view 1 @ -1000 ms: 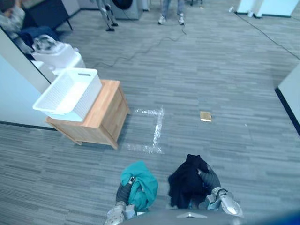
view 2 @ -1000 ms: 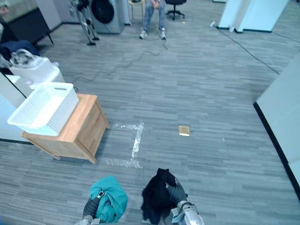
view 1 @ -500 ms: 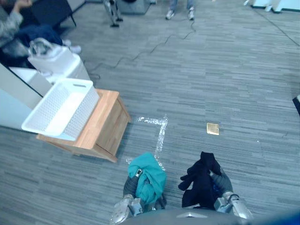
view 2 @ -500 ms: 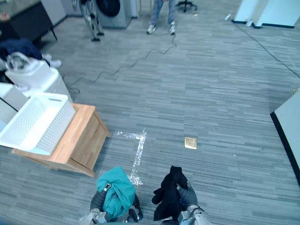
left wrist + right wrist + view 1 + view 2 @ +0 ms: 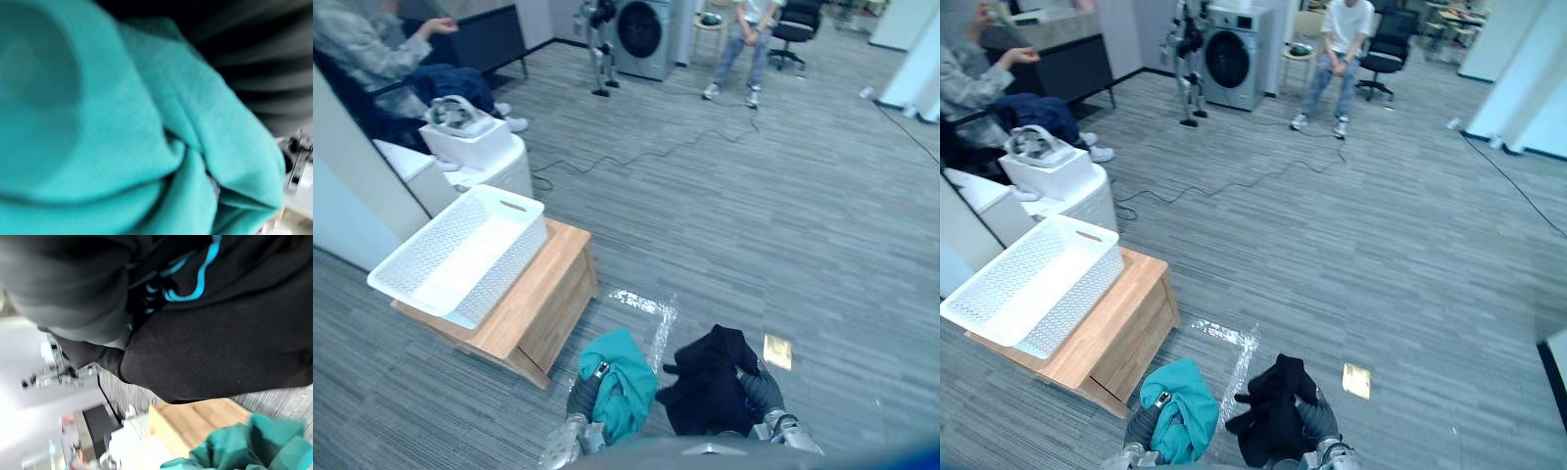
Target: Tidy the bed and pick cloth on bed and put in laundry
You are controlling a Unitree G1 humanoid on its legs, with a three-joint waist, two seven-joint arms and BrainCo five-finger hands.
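Since the earlier frames the whole view has swung up and toward the robot's left, so the far wall comes in with a grey front-loading washing machine (image 5: 646, 34) and a person seated on a chair (image 5: 744, 39); that is the camera's move, and the floor items keep their places relative to one another. Both cloths have moved along with the hands. A bunched teal cloth (image 5: 619, 380) is draped over the left hand (image 5: 579, 394), its long axis running from the robot outward, with the rounded end pointing away. A crumpled black cloth (image 5: 705, 387) sits on the right hand (image 5: 759, 390), its peak pointing away from the robot and one lobe reaching sideways toward the teal one; the two are near but apart. Each hand is buried in its cloth, closed on the fabric. Ahead on the robot's left, an empty white perforated plastic laundry basket (image 5: 504, 269) rests on a low wooden cabinet (image 5: 543, 304), overhanging its far edge.
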